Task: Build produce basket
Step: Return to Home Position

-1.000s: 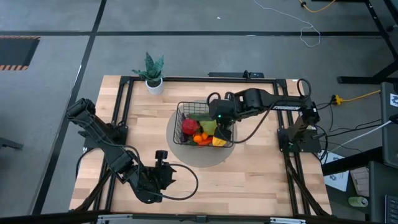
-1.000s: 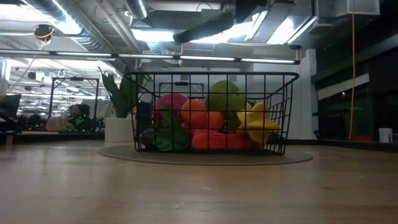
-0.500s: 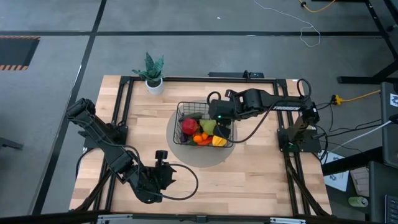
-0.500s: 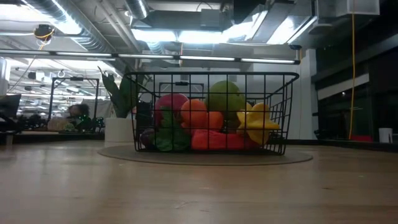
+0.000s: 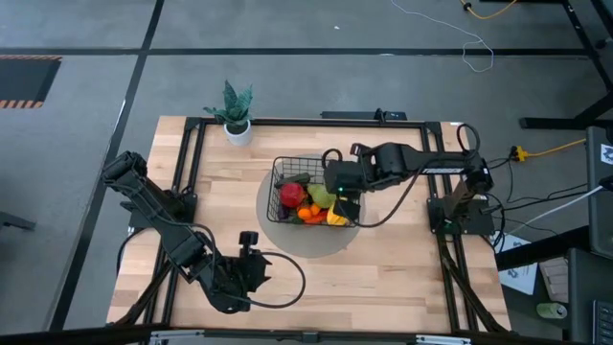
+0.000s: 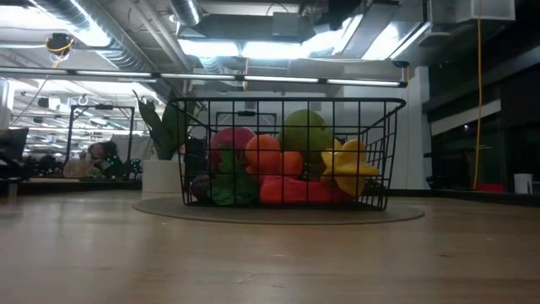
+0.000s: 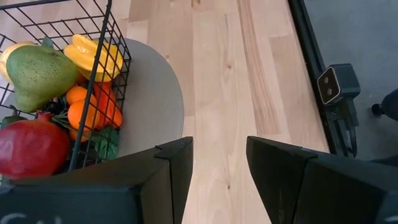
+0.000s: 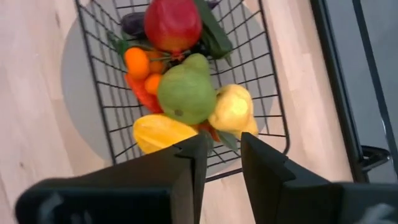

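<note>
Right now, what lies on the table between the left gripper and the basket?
From the left gripper to the basket: only bare wood, then the grey disc, in the left wrist view. The right gripper hangs above it.

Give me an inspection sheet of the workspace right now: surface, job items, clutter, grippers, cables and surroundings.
Surface: wooden table, bare boards in front of the basket.
Job's things: basket upright on a grey disc; produce piled inside it, none seen loose on the table.
Clutter: potted plant at the far left corner.
Grippers: right gripper open, above the basket's right side; left gripper open, holding nothing, at the near left.
Cables: black cable looping in the air by the left arm; yellow cable on the floor to the right.
Surroundings: grey floor around the table.
</note>
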